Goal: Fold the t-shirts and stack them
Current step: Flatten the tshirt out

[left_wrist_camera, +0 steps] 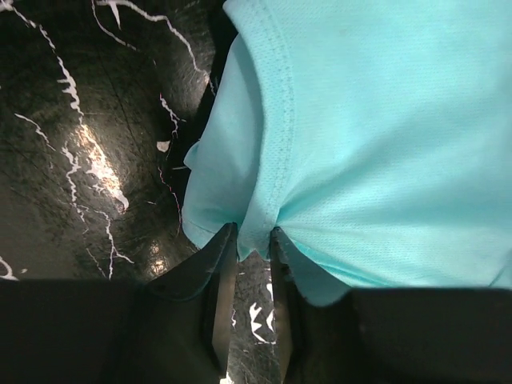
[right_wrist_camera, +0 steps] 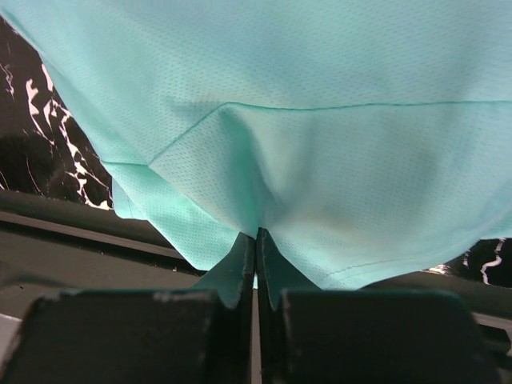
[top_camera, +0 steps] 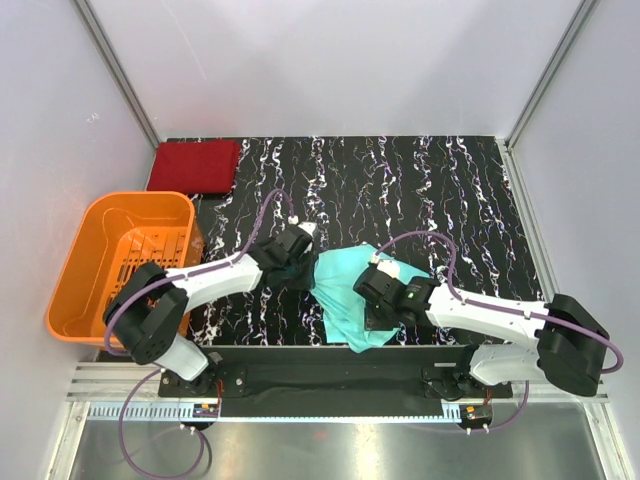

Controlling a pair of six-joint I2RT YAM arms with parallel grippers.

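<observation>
The light teal-green t-shirt [top_camera: 345,295] hangs bunched between my two grippers over the near middle of the table. My left gripper [top_camera: 300,262] is closing on its left edge; in the left wrist view the hemmed cloth [left_wrist_camera: 336,128] is between the fingertips [left_wrist_camera: 226,240]. My right gripper [top_camera: 372,292] is shut on the shirt's near middle part; in the right wrist view the cloth [right_wrist_camera: 320,120] is clamped in the jaws and drapes away. The dark red t-shirt [top_camera: 194,165] lies folded at the table's far left corner.
An orange slatted basket [top_camera: 120,262] stands at the left edge of the black marbled table [top_camera: 420,190], close to my left arm. White walls and metal posts enclose the table. A metal rail runs along the near edge.
</observation>
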